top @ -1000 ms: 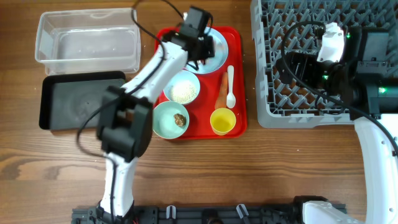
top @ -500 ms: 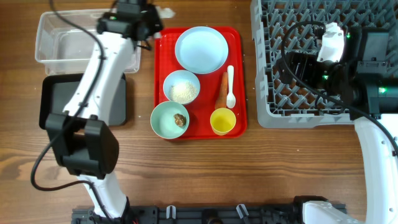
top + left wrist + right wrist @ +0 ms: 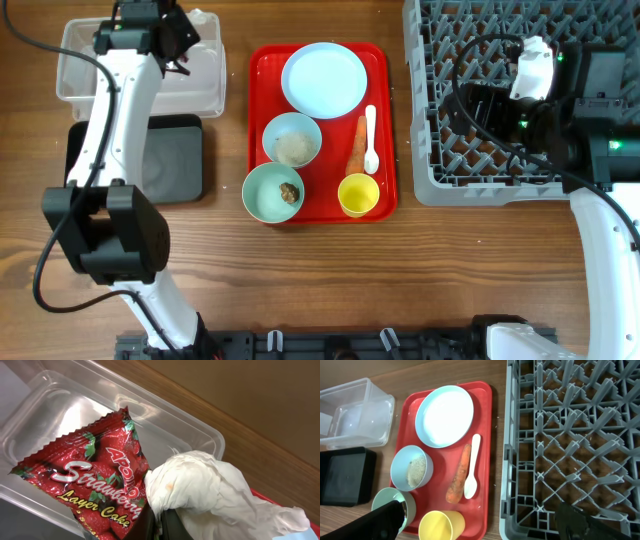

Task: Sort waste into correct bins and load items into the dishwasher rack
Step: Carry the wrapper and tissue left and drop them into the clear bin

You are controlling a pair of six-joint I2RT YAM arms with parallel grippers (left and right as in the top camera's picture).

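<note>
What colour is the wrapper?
The wrapper is red with a strawberry print; left wrist view shows it best.

My left pincer shows only as a dark sliver at the bottom edge, its tips buried under the white tissue and the red wrapper, whose lower corner is cut off. From overhead my own wrist hides the wrapper and part of the clear tub.
</note>
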